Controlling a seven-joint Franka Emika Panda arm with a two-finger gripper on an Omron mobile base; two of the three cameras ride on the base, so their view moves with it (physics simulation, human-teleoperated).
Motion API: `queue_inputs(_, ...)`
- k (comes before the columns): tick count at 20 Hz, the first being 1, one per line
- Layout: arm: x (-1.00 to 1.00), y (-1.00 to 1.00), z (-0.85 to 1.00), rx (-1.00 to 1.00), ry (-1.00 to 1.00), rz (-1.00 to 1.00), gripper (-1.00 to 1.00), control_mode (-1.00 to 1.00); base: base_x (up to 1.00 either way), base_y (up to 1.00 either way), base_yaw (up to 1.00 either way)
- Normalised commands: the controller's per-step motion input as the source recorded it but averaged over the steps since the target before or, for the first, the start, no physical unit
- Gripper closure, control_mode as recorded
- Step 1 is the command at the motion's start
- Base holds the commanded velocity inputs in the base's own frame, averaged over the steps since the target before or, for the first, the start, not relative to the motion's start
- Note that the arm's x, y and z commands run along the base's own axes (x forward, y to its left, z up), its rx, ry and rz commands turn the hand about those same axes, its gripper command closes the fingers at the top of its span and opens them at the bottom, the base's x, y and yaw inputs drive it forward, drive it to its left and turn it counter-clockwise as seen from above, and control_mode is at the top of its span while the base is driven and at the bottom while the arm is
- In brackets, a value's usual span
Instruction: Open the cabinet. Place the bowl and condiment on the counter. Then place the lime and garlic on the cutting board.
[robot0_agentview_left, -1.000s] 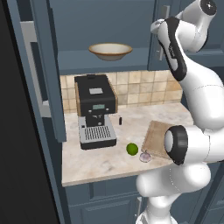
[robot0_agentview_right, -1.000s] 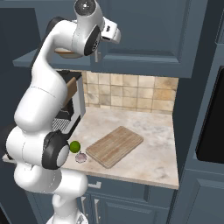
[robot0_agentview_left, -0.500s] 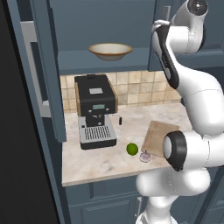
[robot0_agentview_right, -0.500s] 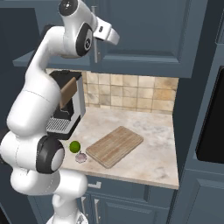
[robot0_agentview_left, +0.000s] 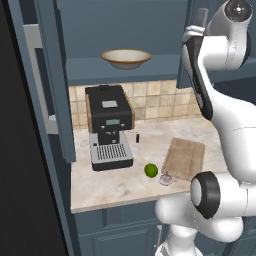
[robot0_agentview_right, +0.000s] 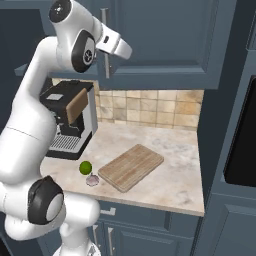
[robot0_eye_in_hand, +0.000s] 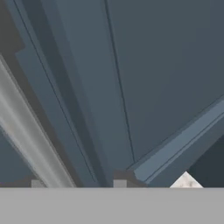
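Observation:
The cabinet's left door stands open; its right door has begun to open slightly. On the blue shelf sits the cream bowl. My gripper is high up at the right door, just right of its silver handle. In the hand view the gripper is open, facing the door panel, with the handle running past its left tip. On the counter the lime and garlic lie beside the cutting board, which is bare.
A black coffee machine stands at the counter's left, under the shelf. A small dark bottle-like thing stands just right of it; I cannot tell whether it is the condiment. A tall dark unit closes the counter's right end.
The arm's upper links have swung down and, in the right base view, to the left. The hand has stayed by the right door's handle. Bowl, lime and garlic have not moved.

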Motion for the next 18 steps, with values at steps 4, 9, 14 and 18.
queue_inputs(4,-0.96,-1.00,0.00,0.10,-0.13,0.00,1.00,-1.00,0.00,0.00,0.00)
queue_inputs(9,-0.87,-1.00,0.00,0.10,-0.14,0.00,1.00,-1.00,0.00,0.00,0.00)
queue_inputs(14,-0.81,-1.00,0.00,0.09,-0.14,0.00,1.00,-1.00,0.00,0.00,0.00)
queue_inputs(18,-0.70,-1.00,0.00,0.08,-0.13,0.00,1.00,-1.00,0.00,0.00,0.00)
